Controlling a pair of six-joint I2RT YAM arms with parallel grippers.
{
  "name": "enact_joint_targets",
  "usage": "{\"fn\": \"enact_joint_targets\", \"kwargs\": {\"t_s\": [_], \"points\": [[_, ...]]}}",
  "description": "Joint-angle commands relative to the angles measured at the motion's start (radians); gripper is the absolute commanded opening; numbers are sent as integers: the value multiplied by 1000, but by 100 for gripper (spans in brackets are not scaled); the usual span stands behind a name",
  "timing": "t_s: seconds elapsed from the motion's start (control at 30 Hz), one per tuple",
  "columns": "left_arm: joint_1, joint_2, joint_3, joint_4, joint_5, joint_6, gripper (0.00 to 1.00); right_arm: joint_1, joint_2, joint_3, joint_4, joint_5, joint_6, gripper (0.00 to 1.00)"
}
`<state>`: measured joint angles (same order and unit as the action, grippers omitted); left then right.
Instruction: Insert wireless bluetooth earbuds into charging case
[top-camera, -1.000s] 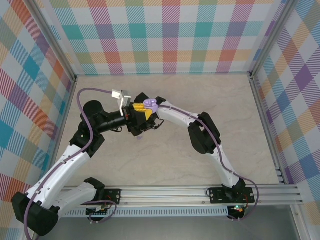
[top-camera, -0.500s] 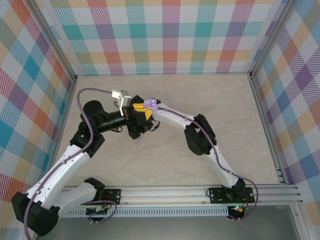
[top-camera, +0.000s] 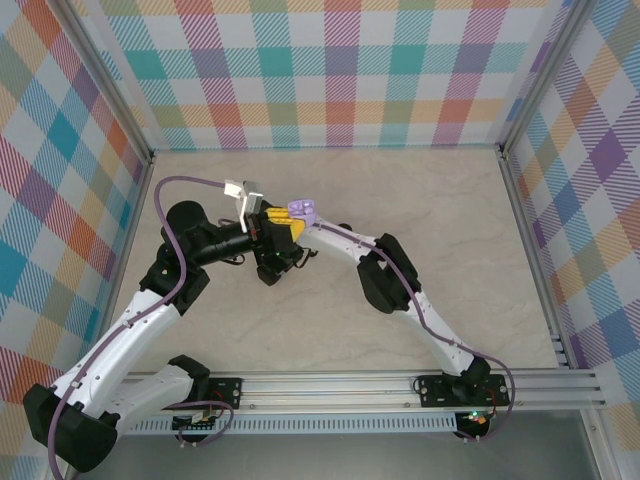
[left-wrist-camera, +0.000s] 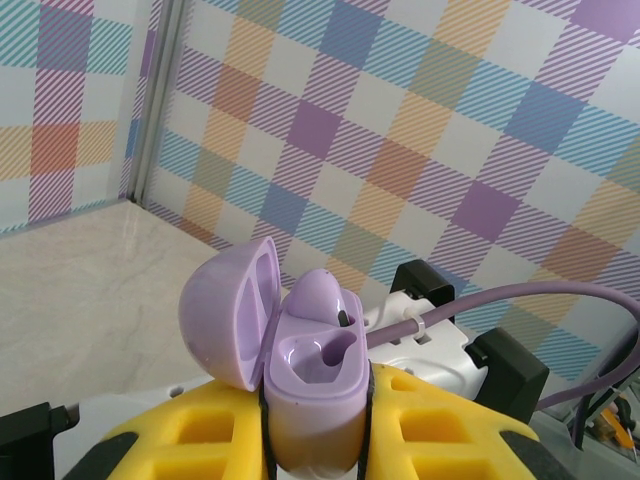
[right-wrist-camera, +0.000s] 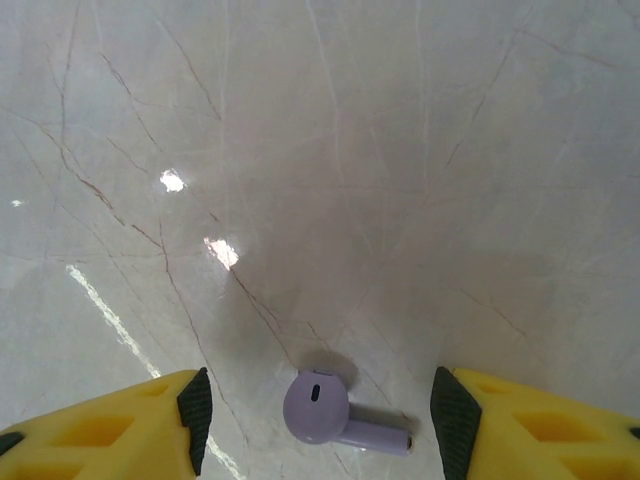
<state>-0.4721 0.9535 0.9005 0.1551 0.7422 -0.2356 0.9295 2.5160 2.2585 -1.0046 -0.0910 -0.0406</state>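
Right claw (right-wrist-camera: 322, 428) hangs wide open over the worktop (right-wrist-camera: 400, 150) and grips nothing. Its two yellow fingers with black pads (right-wrist-camera: 196, 415) frame the near edge of the wrist view. A lilac earbud (right-wrist-camera: 328, 412) lies flat between them, apart from both pads. Its round head sits about midway across the gap, and its stem points toward the pad on the picture's right, ending just short of it. The long axis therefore runs nearly from finger to finger, along the closing line rather than across it. I judge that closing from this pose would squeeze the piece end to end, which is a slippery hold. Turning the wrist to bring the pads onto the earbud's sides looks safer. Beyond the earbud is bare marbled surface with a few glints of light.

Left claw (left-wrist-camera: 315, 430) is closed on the charging case (left-wrist-camera: 312, 365), with its yellow fingers against the two flanks and the case upright, mouth up. The lid (left-wrist-camera: 228, 315) is swung open to one side. The nearer well looks empty, and the farther one seems to hold a seated earbud (left-wrist-camera: 322, 292). A plaid wall (left-wrist-camera: 450, 120) stands behind. From above, the case (top-camera: 300, 209) sits near where the two arms meet, so the right arm looks placed for the pickup.
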Motion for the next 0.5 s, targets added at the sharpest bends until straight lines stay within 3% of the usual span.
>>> {"fn": "enact_joint_targets", "kwargs": {"t_s": [0.0, 0.47], "points": [[14, -8, 39, 3, 18, -9, 14, 18, 37, 53, -57, 41, -38, 61], [13, -2, 35, 8, 24, -10, 14, 24, 14, -4, -88, 198, -39, 46]]}}
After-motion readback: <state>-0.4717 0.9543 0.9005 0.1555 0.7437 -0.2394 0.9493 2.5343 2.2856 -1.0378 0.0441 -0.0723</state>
